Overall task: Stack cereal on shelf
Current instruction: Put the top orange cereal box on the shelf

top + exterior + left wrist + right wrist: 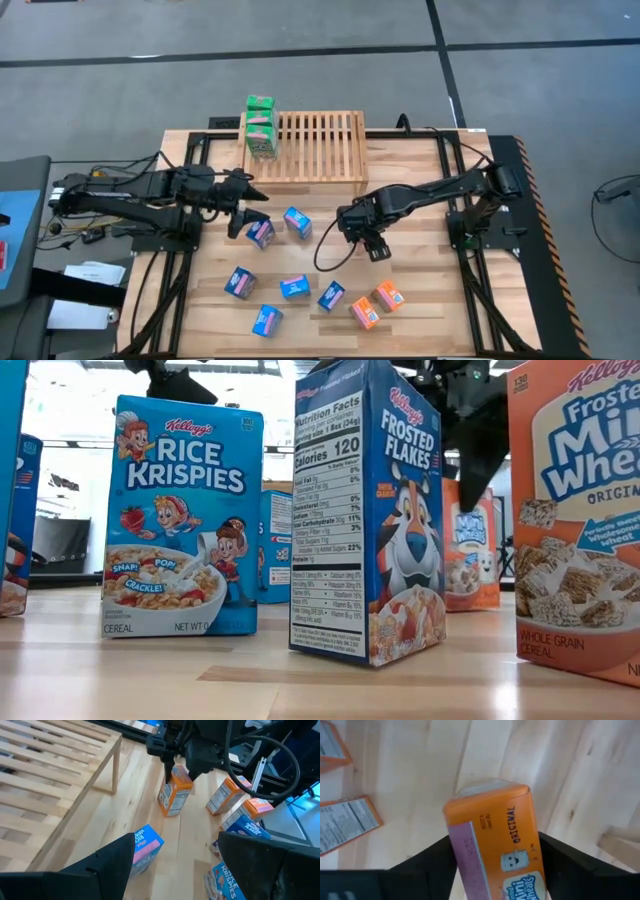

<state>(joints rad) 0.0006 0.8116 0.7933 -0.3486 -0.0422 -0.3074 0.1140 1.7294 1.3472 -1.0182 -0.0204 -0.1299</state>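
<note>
grey floor around cluttered light-wood table [420, 300]

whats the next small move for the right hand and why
Probably finish closing on the orange box and then lift it. The right wrist view shows the right hand with a finger on each side of that upright box, which stands on the table. The shelf holds only green boxes at one end, so there is room for it there.
</note>
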